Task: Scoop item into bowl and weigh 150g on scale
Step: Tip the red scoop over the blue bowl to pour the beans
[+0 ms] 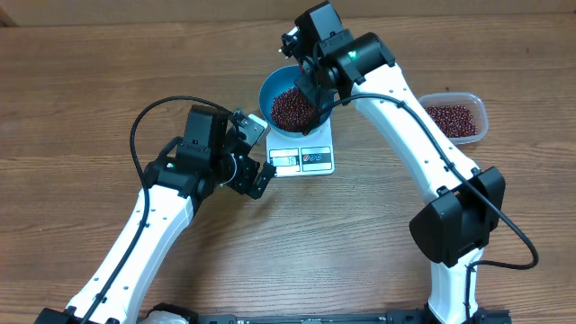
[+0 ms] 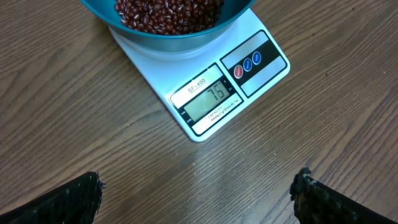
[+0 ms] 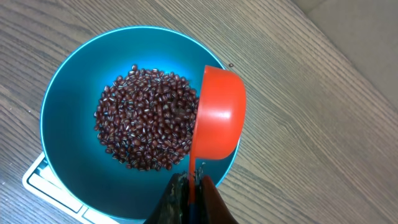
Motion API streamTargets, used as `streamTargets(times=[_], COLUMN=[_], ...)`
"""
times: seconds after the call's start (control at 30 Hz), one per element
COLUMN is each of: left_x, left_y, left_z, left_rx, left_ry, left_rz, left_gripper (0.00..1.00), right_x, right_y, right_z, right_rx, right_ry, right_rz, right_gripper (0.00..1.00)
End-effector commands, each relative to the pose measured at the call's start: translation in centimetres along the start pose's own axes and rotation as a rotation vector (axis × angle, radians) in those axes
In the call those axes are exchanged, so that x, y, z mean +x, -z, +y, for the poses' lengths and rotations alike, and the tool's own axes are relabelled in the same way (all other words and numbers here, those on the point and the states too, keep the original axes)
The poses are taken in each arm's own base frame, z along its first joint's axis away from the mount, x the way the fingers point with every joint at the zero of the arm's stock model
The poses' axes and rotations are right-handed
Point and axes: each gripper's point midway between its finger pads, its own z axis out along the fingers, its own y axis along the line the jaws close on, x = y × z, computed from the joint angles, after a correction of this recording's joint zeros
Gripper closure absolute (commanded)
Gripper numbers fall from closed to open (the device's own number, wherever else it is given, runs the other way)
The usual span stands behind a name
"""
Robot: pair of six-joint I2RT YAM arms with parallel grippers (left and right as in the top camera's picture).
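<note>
The blue bowl [image 1: 281, 94] stands on the white scale [image 1: 304, 158] and holds a heap of dark red beans [image 3: 146, 118]. The scale's display [image 2: 208, 102] faces the left wrist view, with the bowl [image 2: 168, 34] at the top edge. My right gripper [image 3: 194, 180] is shut on the handle of a red scoop [image 3: 219, 115], which is tipped on its side over the bowl's right rim [image 3: 62, 87]. My left gripper [image 2: 199, 196] is open over bare table just left of the scale, nothing between its fingers [image 2: 320, 199].
A clear plastic tub [image 1: 454, 117] with more beans sits at the right, beside the right arm. The left arm reaches in from the lower left, its gripper [image 1: 252, 153] close to the scale's left edge.
</note>
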Motion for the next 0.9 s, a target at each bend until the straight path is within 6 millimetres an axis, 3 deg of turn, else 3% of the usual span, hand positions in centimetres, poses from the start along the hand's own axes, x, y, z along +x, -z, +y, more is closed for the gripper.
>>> streamTargets(times=[0.0,0.43,0.6,0.73,0.87], left_x=[0.2,0.2,0.2,0.2,0.2], left_y=[-0.2,-0.2,-0.2,-0.2,-0.2], left_z=[0.0,0.0,0.0,0.0,0.0], left_rx=[0.003,0.003,0.003,0.003,0.003], left_ry=[0.012,0.012,0.012,0.012,0.012], left_rz=[0.008,0.007,0.008,0.008,0.008], left_gripper=[0.00,0.00,0.00,0.00,0.00], right_x=[-1.1,-1.7,-1.9,-1.7,-1.3], right_y=[1.0,1.0,1.0,1.6,3.9], right_z=[-0.7,-0.1,-0.7,-1.7,-4.6], right_rx=[0.038,-0.006,-0.016,-0.051,-0.073], right_ry=[0.018,0.050,-0.026,-0.103,-0.196], right_rz=[-0.035,-0.065,-0.078,-0.095,-0.145], right_gripper=[0.96,0.96,0.96,0.96,0.96])
